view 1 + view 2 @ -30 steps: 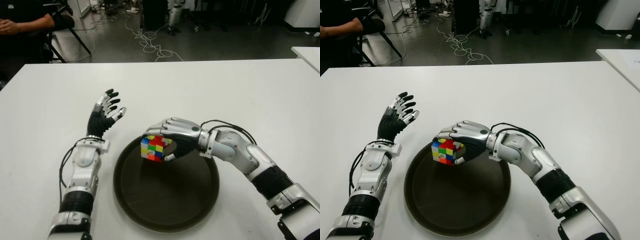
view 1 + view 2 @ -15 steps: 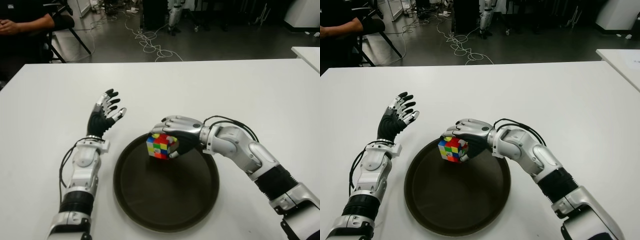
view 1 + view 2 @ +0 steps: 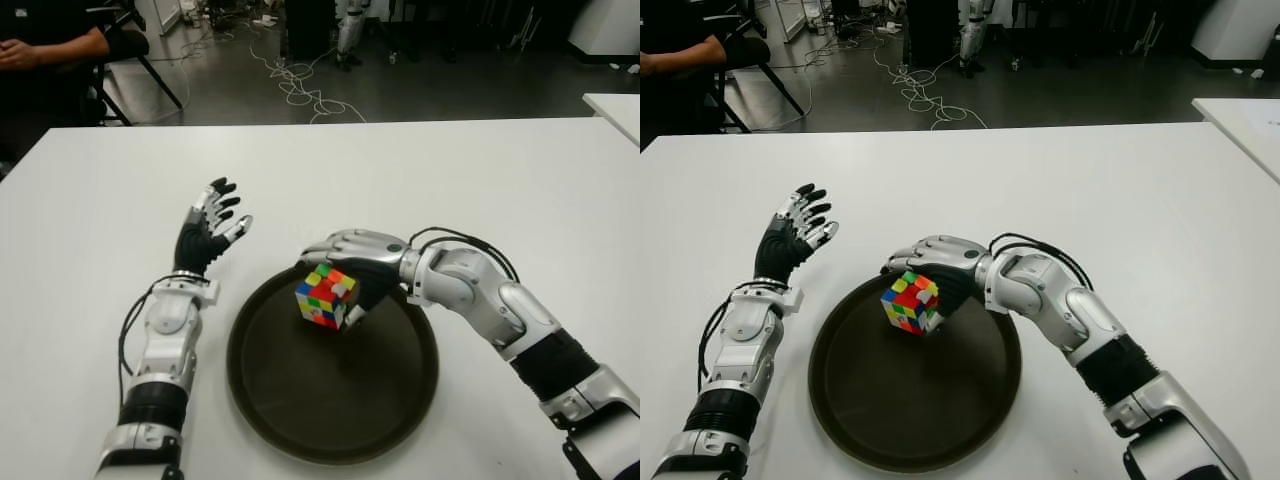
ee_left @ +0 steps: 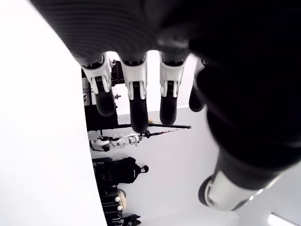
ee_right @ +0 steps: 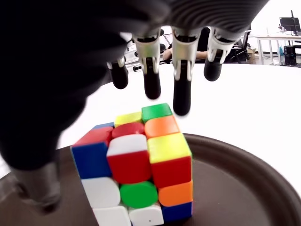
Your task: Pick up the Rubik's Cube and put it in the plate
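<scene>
Since a second ago the right hand (image 3: 352,262) has carried the Rubik's Cube (image 3: 326,296) a little to the right over the plate's far part, and the cube has tipped onto a corner. From the head cameras the cube sits tilted under the palm, over the far part of the dark round plate (image 3: 395,410), and I cannot tell from there whether it is touching the plate or whether the fingers are on it. The right wrist camera settles the second point — the four fingertips (image 5: 181,100) hang spread above and beyond the cube with white table showing between them and it, and the thumb stands off beside it, so the hand is opened up and gripping nothing. The left hand (image 3: 208,232) is raised with its palm facing right over the white table (image 3: 90,220), just left of the plate's rim; its own wrist camera shows the fingers extended and empty. The plate's near half is bare, and the table is open all round — wide on the far side and to the right.
</scene>
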Action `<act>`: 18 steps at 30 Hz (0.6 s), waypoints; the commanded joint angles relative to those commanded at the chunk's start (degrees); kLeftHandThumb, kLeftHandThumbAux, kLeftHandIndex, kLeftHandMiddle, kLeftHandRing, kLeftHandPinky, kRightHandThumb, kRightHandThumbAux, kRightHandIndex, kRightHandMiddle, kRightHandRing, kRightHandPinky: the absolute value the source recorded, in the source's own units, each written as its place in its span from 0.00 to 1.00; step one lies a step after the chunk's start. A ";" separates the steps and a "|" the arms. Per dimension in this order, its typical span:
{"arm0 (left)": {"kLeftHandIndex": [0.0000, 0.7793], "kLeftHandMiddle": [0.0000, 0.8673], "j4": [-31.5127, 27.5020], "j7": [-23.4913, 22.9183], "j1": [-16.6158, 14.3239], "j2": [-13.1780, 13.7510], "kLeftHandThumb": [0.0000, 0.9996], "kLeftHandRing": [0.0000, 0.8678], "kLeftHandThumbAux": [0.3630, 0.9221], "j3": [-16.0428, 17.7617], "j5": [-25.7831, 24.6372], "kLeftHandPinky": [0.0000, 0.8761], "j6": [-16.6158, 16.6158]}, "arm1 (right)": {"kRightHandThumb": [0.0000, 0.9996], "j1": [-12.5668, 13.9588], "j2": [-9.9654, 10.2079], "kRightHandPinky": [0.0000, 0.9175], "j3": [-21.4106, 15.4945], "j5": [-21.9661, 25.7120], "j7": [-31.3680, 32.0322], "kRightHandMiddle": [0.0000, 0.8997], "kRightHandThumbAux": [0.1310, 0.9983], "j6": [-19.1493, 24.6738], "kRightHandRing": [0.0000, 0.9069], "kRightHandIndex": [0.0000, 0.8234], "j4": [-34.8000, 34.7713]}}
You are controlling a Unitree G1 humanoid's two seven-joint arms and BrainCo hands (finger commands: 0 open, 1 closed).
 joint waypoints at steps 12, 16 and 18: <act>0.11 0.18 0.88 -0.71 -0.35 -0.06 0.12 0.18 0.74 -0.08 -0.32 0.20 -0.95 | 0.00 -0.87 -0.19 0.00 0.66 -0.81 -0.72 0.00 0.63 -0.75 0.00 0.00 2.01; 0.13 0.19 1.15 -0.65 -0.50 -0.17 0.12 0.18 0.74 -0.06 -0.31 0.20 -0.93 | 0.00 -1.28 -0.30 0.00 0.69 -1.04 -1.50 0.00 0.63 -1.26 0.00 0.00 2.99; 0.13 0.19 1.24 -0.49 -0.54 -0.20 0.12 0.19 0.74 -0.07 -0.19 0.20 -0.96 | 0.00 -1.52 -0.39 0.00 0.52 -0.99 -1.92 0.00 0.63 -1.53 0.00 0.00 3.27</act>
